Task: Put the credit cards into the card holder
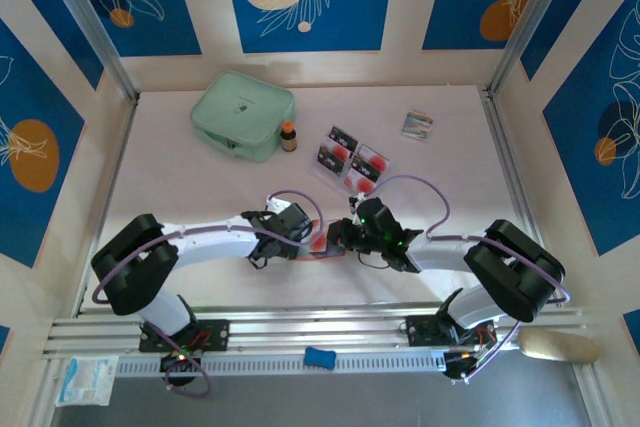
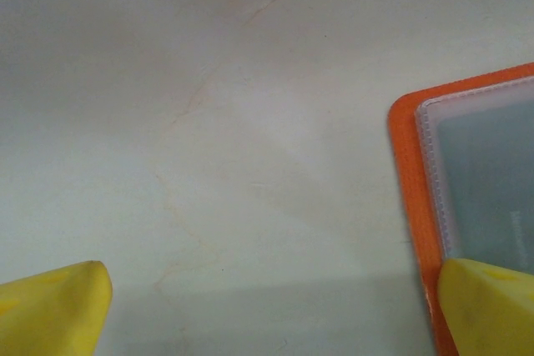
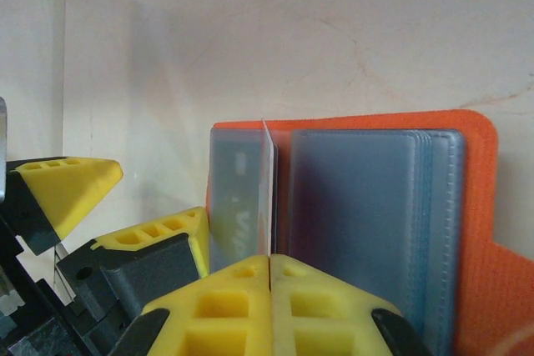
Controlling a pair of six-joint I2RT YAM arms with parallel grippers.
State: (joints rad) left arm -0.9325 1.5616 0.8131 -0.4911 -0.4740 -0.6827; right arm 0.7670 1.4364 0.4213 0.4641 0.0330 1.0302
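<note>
Seen from above, two robot arms meet at the near centre of a pale worktop (image 1: 200,197), both over an open orange-red card holder (image 1: 322,248) that lies flat between them. The left end effector (image 2: 271,289) is open, its yellow fingertips (image 2: 58,310) spread wide; in its wrist view the finger at 4 o'clock overlaps the holder's corner, while the one at 8 o'clock is over bare worktop. The right end effector (image 3: 269,285) is closed on a thin pale credit card (image 3: 269,189), seen edge-on and standing upright, its far edge between the holder's clear grey sleeves (image 3: 367,223). In that wrist view the holder is spread open, with the left arm's yellow fingers at 8 o'clock beside it. More credit cards (image 1: 332,157), black or pale with red marks, lie in a loose cluster at 1 o'clock from the holder, apart from it. A mint-green zip pouch (image 1: 243,114) sits at 11 o'clock on the worktop, with a small brown bottle (image 1: 288,136) just beside it. A small multicoloured packet (image 1: 417,124) lies at 1 o'clock, beyond the cards.
</note>
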